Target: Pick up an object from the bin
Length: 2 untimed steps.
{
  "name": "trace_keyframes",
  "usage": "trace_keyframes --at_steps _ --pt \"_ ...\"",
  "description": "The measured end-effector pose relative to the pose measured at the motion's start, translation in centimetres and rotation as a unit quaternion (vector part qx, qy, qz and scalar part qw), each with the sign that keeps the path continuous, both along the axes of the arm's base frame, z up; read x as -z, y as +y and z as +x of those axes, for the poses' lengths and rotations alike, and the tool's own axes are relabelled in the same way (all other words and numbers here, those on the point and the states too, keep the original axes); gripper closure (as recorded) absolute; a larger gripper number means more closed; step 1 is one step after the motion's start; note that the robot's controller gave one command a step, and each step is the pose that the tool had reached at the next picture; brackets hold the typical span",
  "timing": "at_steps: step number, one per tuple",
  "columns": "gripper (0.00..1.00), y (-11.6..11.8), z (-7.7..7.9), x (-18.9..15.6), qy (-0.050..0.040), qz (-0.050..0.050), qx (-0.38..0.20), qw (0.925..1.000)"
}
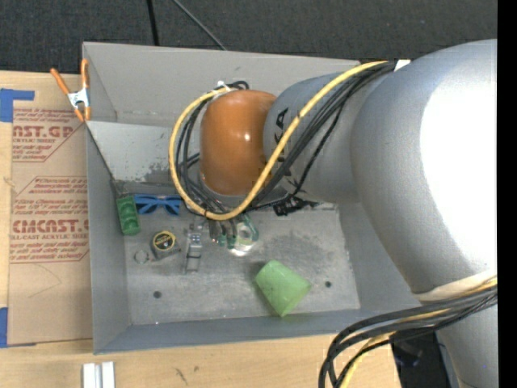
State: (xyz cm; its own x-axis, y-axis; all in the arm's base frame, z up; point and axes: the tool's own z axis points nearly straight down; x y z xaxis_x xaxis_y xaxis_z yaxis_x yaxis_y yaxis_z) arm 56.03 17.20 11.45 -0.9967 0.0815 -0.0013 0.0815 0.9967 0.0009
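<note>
Down near the middle of the bin floor, just under the orange cover on the wrist, we've got the pincer sitting low over a little cluster of stuff. Honestly we can't tell whether it's apart or together, since the cables and cover hide too much. Right at its right-hand side lies a clear round thing, glassy with a greenish tint, and just to its left is a small grey metal piece. Further left there's a yellow-and-black disc, then a green block and blue sunglasses toward the far-left side. Nearer and to the right, apart from the rest, sits a pale green cup-shaped lump.

Our guess is the clear round thing is the one in play. It looks hard, light and slippery, maybe brittle. We'd take it squarely across the rim with a gentle squeeze, or it could squirt out sideways. Nothing looks lifted yet.
</note>
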Motion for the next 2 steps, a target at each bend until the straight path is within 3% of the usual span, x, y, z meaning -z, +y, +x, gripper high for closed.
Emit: trace_keyframes --at_steps 1,2 --pt "0.0 2.82 1.35 4.29 0.0006 0.0 -0.167 0.986" --pt "1.0 2.8 1.44 4.11 -0.0004 0.001 -0.166 0.9861"
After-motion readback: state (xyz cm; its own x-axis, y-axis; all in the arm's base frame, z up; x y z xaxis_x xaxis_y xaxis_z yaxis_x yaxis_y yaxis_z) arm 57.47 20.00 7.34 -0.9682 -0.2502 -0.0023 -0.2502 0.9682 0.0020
